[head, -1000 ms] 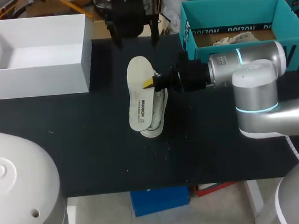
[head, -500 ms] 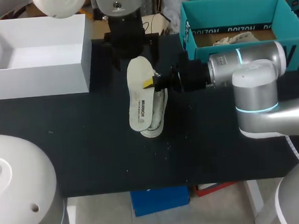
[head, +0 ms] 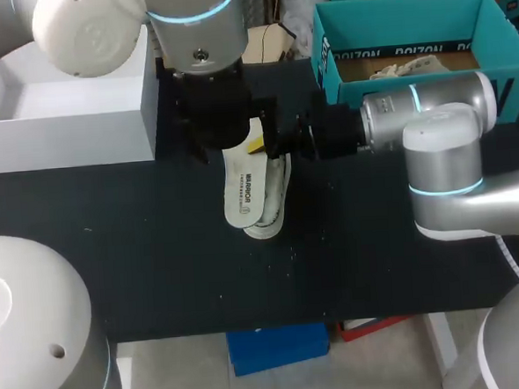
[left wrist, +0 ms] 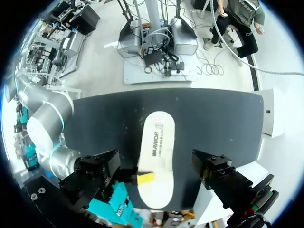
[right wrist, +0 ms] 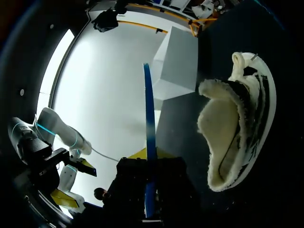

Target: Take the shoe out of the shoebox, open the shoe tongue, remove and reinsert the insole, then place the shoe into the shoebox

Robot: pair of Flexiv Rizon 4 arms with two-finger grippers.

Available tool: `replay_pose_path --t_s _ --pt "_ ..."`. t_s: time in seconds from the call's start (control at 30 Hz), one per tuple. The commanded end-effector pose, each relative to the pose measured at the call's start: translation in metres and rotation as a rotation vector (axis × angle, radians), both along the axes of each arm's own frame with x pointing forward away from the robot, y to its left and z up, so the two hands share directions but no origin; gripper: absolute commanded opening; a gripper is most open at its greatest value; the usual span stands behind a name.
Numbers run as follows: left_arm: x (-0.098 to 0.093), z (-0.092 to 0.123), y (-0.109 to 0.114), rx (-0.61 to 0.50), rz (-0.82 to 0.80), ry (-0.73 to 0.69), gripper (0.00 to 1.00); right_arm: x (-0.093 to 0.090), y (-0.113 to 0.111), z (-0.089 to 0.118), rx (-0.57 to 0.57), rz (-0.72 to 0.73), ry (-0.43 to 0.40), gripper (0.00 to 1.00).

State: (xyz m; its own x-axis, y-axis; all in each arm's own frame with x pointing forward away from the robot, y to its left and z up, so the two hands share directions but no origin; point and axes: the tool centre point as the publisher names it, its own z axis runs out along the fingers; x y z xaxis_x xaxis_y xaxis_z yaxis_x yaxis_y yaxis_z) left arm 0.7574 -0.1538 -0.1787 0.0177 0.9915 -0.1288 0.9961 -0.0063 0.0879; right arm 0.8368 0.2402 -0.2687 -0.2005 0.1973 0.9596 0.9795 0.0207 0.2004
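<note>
A white insole (head: 246,191) is held flat over the white shoe (head: 276,202) at mid-table. My right gripper (head: 263,144) reaches in from the right and is shut on the insole's side edge. In the right wrist view the insole (right wrist: 149,118) shows edge-on as a thin blue strip between that gripper's (right wrist: 148,164) fingers, with the fleece-lined shoe (right wrist: 237,123) beside it. My left gripper (head: 235,147) hangs open over the insole's far end. In the left wrist view its black fingers (left wrist: 97,166) straddle the insole (left wrist: 156,142) without touching it.
An open white box (head: 143,87) sits at the back left, just beside my left arm. A teal shoebox (head: 326,49) with paper inside stands at the back right, behind my right arm. Dark bare table (head: 157,254) lies in front of the shoe.
My left arm has come forward from the table's back edge, and its open gripper now covers the insole's far end. The right gripper, insole and shoe have not moved.
</note>
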Motion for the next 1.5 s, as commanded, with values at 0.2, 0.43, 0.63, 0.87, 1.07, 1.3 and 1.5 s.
replay_pose_path --t_s 0.2,0.43,0.63,0.87,1.07,1.3,1.5 --pt "-0.025 -0.013 0.010 -0.017 0.014 -0.029 1.00 0.000 0.001 0.000 -0.002 -0.002 0.000 0.00" --pt "-0.024 -0.009 0.015 -0.170 -0.009 -0.009 1.00 0.000 0.001 0.000 -0.002 -0.002 0.000 0.00" --pt "-0.022 -0.007 0.031 -0.695 -0.285 0.030 1.00 0.000 0.001 0.000 -0.002 -0.002 0.000 0.00" --pt "-0.018 -0.018 0.041 -0.930 -0.322 0.081 1.00 0.000 0.001 0.000 -0.002 -0.002 0.000 0.00" --pt "-0.014 -0.024 0.046 -1.064 -0.295 0.159 1.00 0.000 0.001 0.000 -0.002 -0.002 0.000 0.00" --pt "-0.014 -0.024 0.046 -1.064 -0.295 0.159 1.00 0.000 0.001 0.000 -0.002 -0.002 0.000 0.00" --pt "-0.014 -0.024 0.046 -1.064 -0.295 0.159 1.00 0.000 0.001 0.000 -0.002 -0.002 0.000 0.00"
